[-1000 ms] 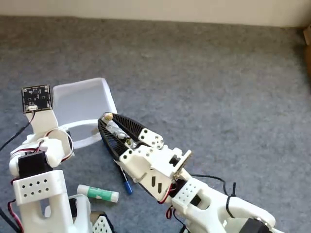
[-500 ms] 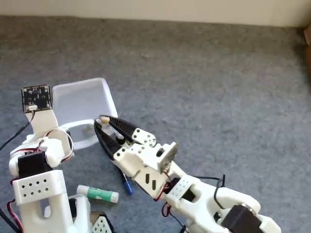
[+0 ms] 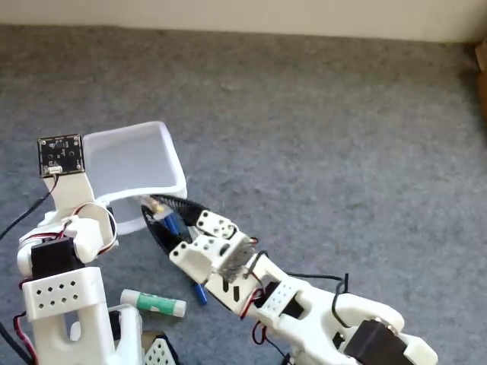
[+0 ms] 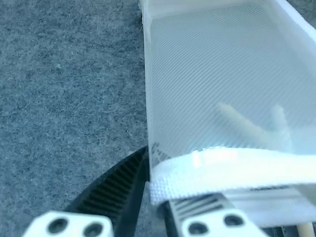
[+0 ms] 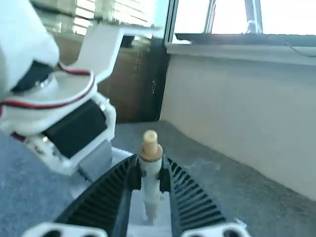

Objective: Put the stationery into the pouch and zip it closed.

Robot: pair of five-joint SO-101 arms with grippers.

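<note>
A white mesh pouch point(image 3: 129, 161) lies open on the grey carpet. My left gripper point(image 4: 154, 185) is shut on its woven rim band point(image 4: 222, 162), and pale shapes show through the mesh. My right gripper point(image 3: 155, 207) is shut on a white pen with a tan tip point(image 5: 149, 143) and holds that tip at the pouch's near rim, close to the left arm point(image 5: 74, 128). A blue pen point(image 3: 198, 293) lies on the carpet under the right arm. A green-and-white glue stick point(image 3: 152, 303) lies beside the left arm's base.
Open grey carpet point(image 3: 342, 137) stretches to the right of and behind the pouch. A pale wall point(image 3: 243, 15) runs along the far edge. The left arm's base point(image 3: 61, 304) stands at the near left corner.
My right gripper has moved left and lower with the pen, from beside the pouch to its near rim. The left arm and pouch have barely shifted.
</note>
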